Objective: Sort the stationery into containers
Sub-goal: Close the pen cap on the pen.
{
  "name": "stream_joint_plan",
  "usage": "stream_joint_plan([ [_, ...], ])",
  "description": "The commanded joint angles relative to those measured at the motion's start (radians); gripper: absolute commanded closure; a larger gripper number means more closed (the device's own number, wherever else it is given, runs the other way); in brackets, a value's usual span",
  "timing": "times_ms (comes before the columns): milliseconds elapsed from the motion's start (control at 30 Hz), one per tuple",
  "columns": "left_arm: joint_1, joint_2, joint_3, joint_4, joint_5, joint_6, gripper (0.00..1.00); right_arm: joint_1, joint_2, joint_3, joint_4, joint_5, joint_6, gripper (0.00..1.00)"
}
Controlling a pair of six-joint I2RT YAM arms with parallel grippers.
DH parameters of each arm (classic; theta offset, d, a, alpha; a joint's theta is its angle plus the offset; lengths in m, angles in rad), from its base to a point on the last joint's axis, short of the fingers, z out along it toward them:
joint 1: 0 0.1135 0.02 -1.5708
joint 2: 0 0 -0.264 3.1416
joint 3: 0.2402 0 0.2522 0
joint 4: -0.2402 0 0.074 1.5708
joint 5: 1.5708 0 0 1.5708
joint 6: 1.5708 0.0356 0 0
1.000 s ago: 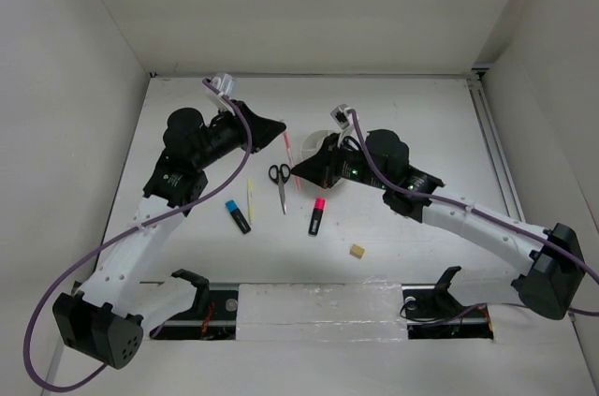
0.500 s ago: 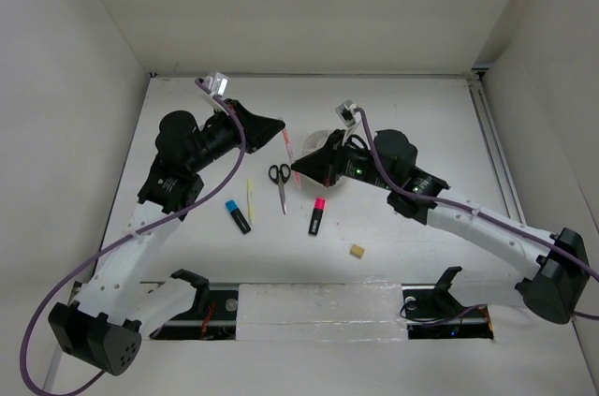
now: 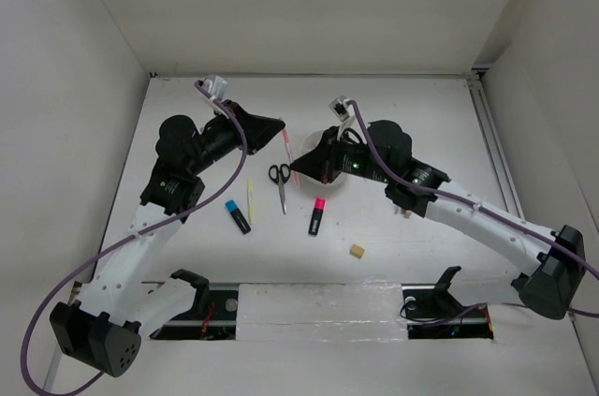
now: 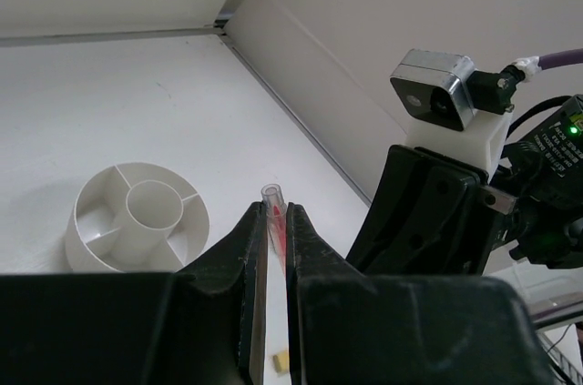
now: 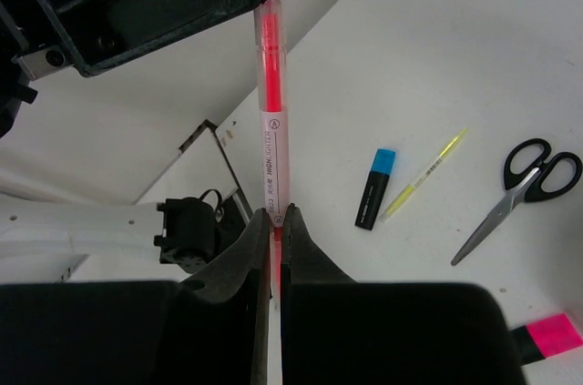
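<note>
The left gripper and right gripper both clench 1 red pen (centre frame), apparently a handover toward the organiser.

A: What's in frame besides the job items?
B: White table, matte finish. It's boxed in by three plain white walls: back wall, left wall, right wall.
A: Fixtures?
B: A metal rail runs along the table's right edge, from the back corner toward the near side. There's a dark seam where the table meets the back wall.
A: Near edge?
B: A pale strip lies across the middle. A dark slot shows at either end of it. There are small reddish bits in the slot, too small to identify.
</note>
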Motion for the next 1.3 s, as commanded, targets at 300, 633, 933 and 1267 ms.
stream_joint_plan([
  [300,-0.01,-0.05,-0.066,-0.081,0.079,0.05,1.0,-0.017,0.038,0.179,0.236,0.047,0.001,1.0],
  [633,-0.01,-0.05,-0.085,-0.051,0.091,0.05,1.0,-0.017,0.029,0.159,0.305,0.012,0.001,1.0],
  [933,-0.01,-0.05,-0.085,-0.051,0.105,0.05,1.0,-0.046,0.038,0.202,0.323,-0.017,0.019,1.0],
  [1267,-0.019,-0.056,0.071,-0.15,0.007,0.05,1.0,0.011,0.058,0.033,0.426,-0.054,-0.053,1.0],
])
